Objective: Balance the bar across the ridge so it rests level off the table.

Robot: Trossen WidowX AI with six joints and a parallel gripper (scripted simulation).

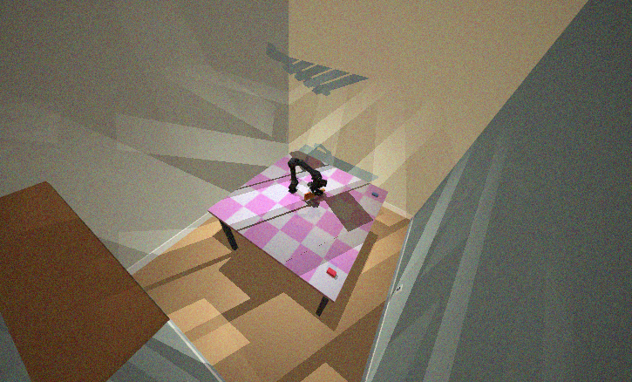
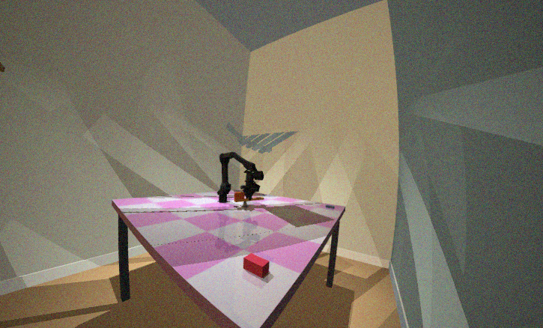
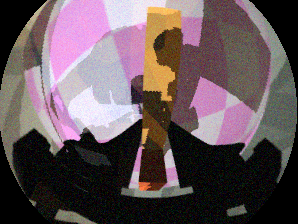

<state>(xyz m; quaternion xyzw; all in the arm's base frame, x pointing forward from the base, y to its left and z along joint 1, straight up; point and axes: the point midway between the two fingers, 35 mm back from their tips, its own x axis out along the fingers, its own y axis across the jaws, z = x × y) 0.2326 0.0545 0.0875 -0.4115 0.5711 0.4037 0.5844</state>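
Bar [image 1: 322,190] [image 2: 258,198] [image 3: 162,50] sits gripped in the black hand [image 1: 316,190] [image 2: 249,197] [image 3: 154,121].

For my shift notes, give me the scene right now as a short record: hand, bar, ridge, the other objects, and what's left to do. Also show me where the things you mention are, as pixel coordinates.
hand: closed on the bar, low over the table [image 1: 303,235] [image 2: 207,240]
bar: orange-yellow [image 3: 162,30], an orange block [image 1: 309,195] [image 2: 239,196] at one end
ridge: cannot be made out clearly
red block: on the table near a corner [image 1: 331,272] [image 2: 256,265], away from the arm [image 1: 293,175] [image 2: 224,173]
small blue-gray object: near another corner [image 1: 375,194] [image 2: 329,206]
left to do: settle the bar level, then release it
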